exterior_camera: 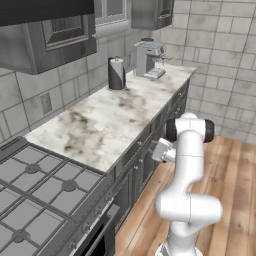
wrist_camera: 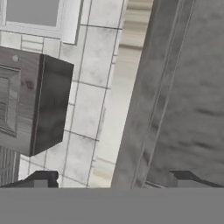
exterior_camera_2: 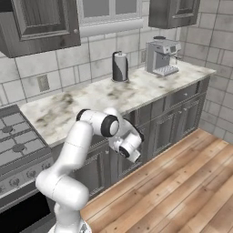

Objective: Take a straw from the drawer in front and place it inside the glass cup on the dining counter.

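My gripper (wrist_camera: 113,179) stands open, its two dark fingertips (wrist_camera: 41,177) wide apart with nothing between them. The hand is rolled sideways and held close against the cabinet fronts below the marble worktop (exterior_camera: 105,120). A dark grey drawer front (wrist_camera: 188,109) takes up the right of the hand view, just ahead of the fingers, and it is shut. From the base views the gripper (exterior_camera_2: 126,146) (exterior_camera: 154,149) sits just under the worktop's edge. The straw is hidden. The glass cup and the dining counter are out of view.
A gas stove (exterior_camera: 35,190) and a black-windowed oven door (exterior_camera: 95,235) lie to the left. A paper towel roll (exterior_camera: 116,73) and a coffee machine (exterior_camera: 149,59) stand at the worktop's back. Wall cabinets (exterior_camera_2: 41,25) hang above. Wooden floor (exterior_camera_2: 182,182) stretches to the right.
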Robot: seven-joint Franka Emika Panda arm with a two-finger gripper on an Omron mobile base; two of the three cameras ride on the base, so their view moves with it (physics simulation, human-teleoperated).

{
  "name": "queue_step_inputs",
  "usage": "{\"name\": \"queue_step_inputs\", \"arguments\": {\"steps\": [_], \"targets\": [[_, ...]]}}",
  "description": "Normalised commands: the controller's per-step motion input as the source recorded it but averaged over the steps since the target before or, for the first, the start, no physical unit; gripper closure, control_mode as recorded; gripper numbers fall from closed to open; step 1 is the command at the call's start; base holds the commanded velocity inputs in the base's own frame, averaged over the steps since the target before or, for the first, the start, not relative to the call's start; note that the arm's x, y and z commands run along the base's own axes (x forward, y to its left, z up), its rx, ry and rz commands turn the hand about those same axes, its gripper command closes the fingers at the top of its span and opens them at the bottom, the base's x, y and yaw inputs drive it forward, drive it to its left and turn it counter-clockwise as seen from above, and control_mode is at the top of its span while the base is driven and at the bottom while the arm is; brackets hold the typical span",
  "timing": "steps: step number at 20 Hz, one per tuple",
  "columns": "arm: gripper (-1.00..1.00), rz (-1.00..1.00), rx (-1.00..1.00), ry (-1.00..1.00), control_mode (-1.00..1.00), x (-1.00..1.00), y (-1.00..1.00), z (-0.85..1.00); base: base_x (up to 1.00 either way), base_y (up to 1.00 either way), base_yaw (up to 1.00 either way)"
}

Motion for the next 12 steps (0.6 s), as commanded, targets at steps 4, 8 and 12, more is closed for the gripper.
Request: {"name": "queue_step_inputs", "arguments": {"steps": [4,8,12], "targets": [[-1.00,-0.10,0.00,0.00,-1.00,0.41,0.00,-0.06,0.00,0.00,0.00],[-1.00,-0.09,0.00,0.00,-1.00,0.35,0.00,-0.11,0.00,0.00,0.00],[-1.00,-0.09,0.00,0.00,-1.00,0.30,0.00,-0.19,0.00,0.00,0.00]]}}
